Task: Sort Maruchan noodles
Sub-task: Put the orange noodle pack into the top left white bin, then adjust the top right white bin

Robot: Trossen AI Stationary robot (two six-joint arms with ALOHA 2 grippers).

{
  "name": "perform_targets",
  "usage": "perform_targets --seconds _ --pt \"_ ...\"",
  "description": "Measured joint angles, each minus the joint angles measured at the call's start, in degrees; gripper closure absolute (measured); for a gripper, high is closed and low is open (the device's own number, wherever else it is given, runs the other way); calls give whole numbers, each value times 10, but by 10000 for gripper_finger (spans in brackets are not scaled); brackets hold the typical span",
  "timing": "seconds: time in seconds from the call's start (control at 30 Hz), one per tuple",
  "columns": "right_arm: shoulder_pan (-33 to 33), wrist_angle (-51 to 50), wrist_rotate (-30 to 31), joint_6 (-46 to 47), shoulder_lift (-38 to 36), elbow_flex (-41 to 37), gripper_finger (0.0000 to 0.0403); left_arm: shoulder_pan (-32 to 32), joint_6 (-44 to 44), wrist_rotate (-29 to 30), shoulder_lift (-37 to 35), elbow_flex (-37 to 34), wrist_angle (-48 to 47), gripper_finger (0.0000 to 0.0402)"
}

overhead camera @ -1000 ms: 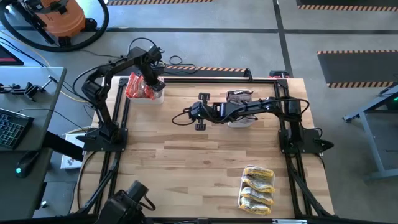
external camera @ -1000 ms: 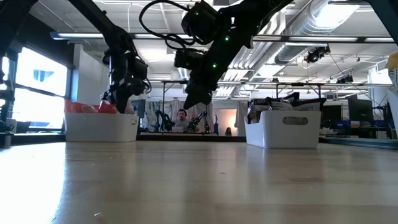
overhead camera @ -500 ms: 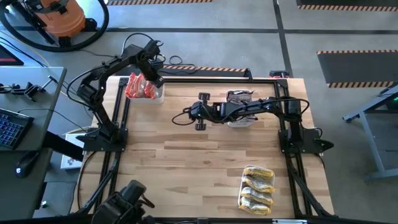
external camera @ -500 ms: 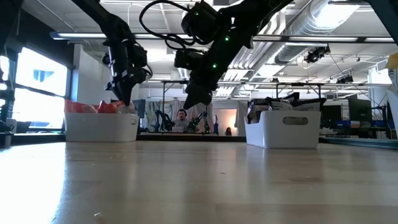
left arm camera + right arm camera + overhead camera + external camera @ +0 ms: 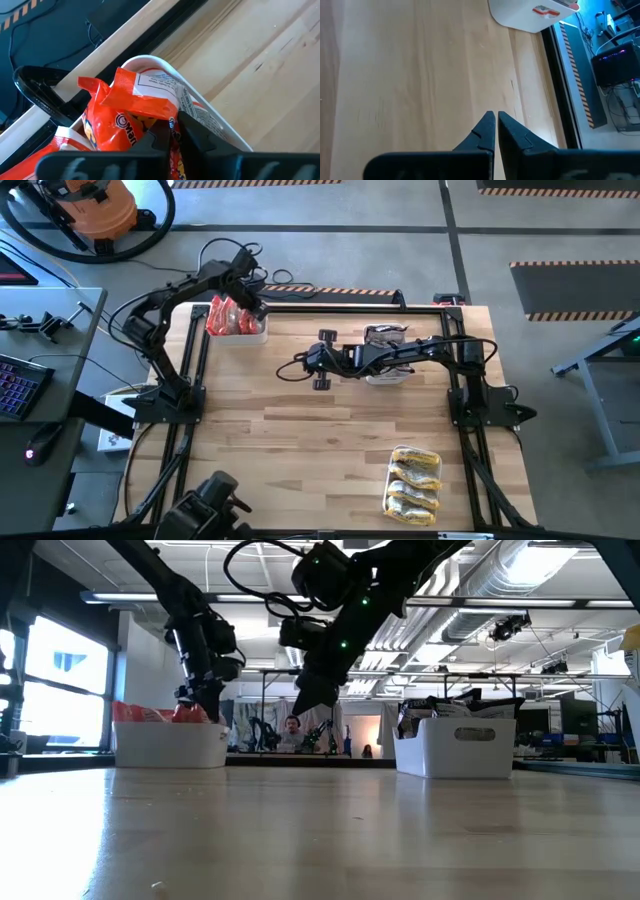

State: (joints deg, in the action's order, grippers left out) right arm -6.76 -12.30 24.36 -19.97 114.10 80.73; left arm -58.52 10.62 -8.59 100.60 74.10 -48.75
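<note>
Left arm over the red bin – sorting looks close to done

The left gripper (image 5: 172, 131) hangs above the far-left bin (image 5: 250, 336) of red noodle packets (image 5: 120, 120), fingers drawn together on one of them; lifting straight up would spare the bin's rim and the table's back edge. Mid-table, the right gripper (image 5: 495, 131) hovers pinched shut and empty over bare wood – free room all round – near the dark packets' bin (image 5: 388, 375); yellow packets (image 5: 415, 480) lie front-right.

Both arms are matte black, jointed, with looping black cables. Each claw, left claw (image 5: 172, 131) and right claw (image 5: 496, 131), has angular dark tapered fingers. Green indicator lights glow on one arm.
</note>
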Motion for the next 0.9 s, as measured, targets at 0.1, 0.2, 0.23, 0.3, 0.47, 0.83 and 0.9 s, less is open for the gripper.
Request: perform_targets --seconds 0.1,0.2,0.23,0.3,0.47,0.83,0.9 --pt "0 1 -6 0 0 0 403 0 5 3 -2 -4 0 373" --pt "0 1 -6 6 0 0 403 0 15 7 -18 1 -10 351" --pt "0 1 -6 6 0 0 403 0 17 6 -26 2 -19 344" --pt "0 1 -6 6 0 0 403 0 24 4 -49 10 -11 330" --pt "0 2 -8 5 0 0 403 3 34 -1 -114 -1 0 310" --pt "-50 285 -308 34 -14 -127 403 88 -19 -140 -342 -299 424 364" --pt "-54 366 -351 52 -14 -165 403 114 -48 -143 -377 -371 541 379"
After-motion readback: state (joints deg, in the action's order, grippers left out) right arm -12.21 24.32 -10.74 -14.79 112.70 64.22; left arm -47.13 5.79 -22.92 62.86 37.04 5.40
